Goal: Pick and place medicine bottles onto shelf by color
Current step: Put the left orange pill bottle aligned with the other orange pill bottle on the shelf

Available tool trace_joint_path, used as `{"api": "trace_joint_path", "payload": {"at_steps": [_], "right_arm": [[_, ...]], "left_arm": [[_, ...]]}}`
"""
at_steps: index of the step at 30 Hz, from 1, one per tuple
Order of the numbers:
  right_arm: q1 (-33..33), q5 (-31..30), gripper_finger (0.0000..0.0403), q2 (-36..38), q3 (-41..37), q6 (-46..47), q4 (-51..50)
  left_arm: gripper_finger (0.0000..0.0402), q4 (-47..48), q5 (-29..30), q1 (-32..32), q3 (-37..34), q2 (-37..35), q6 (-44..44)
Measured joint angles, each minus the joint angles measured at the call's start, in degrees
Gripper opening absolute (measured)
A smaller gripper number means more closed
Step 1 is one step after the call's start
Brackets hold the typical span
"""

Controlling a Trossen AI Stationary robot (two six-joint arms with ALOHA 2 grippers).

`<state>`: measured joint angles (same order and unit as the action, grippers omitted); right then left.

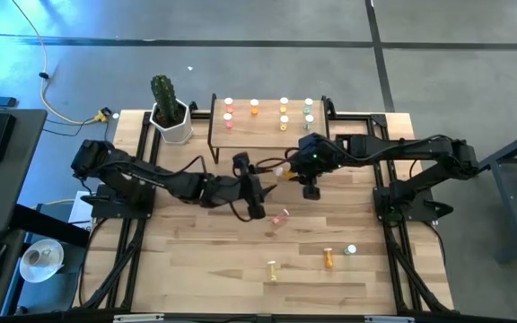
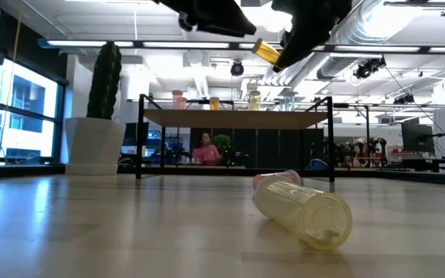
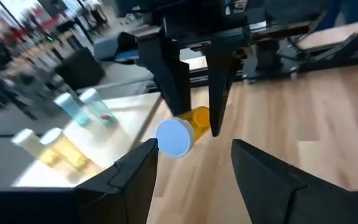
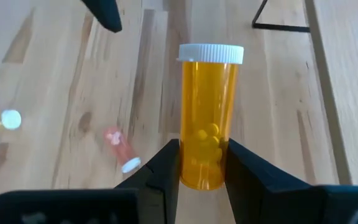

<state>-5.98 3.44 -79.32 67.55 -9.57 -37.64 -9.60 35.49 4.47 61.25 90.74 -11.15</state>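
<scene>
**Orange bottle held in mid-air between two arms, handover not yet made**

The main risk lay in the grip. The right gripper [image 4: 202,168] clenched only the lower body of the orange pill bottle [image 4: 207,118], so most of the bottle and its white cap stuck out past the fingertips. A quick swing toward the shelf [image 1: 267,121] could have let it pivot or slip, and it would have dropped onto the table [image 1: 205,260] among the loose bottles. The left gripper [image 3: 194,155] sat just beside the bottle's cap with its jaws apart and nothing in them; any drift forward could have knocked the cap. The shelf already carried several upright bottles in the upper middle of the high view, so a tilted placement might have toppled neighbours.

In the high view both arms reached toward the centre of the frame. The left arm stretched in from the left, its wrist low and pointed right. The right arm came from the right, elbow bent, its wrist just below the shelf's front edge. In the low view the orange bottle hung tilted at the upper middle, well above the table.

Still on the table lay a pink bottle [image 1: 281,216] near centre, a yellow bottle [image 1: 272,268], an orange one [image 1: 328,258] and a pale green one [image 1: 351,249] in the lower right. A potted cactus [image 1: 167,108] stood left of the shelf.
</scene>
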Motion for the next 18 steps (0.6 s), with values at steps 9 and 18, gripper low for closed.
{"api": "trace_joint_path", "payload": {"at_steps": [9,18], "right_arm": [[2.08,0.10,0.0092,-0.01,0.00,-5.32,-0.58],[4.80,0.04,0.0092,-0.01,0.00,-5.76,-0.24]], "left_arm": [[0.0195,0.83,-15.21,-4.12,0.00,0.00,8.92],[0.0195,0.39,-15.68,-4.96,0.00,0.00,9.71]]}}
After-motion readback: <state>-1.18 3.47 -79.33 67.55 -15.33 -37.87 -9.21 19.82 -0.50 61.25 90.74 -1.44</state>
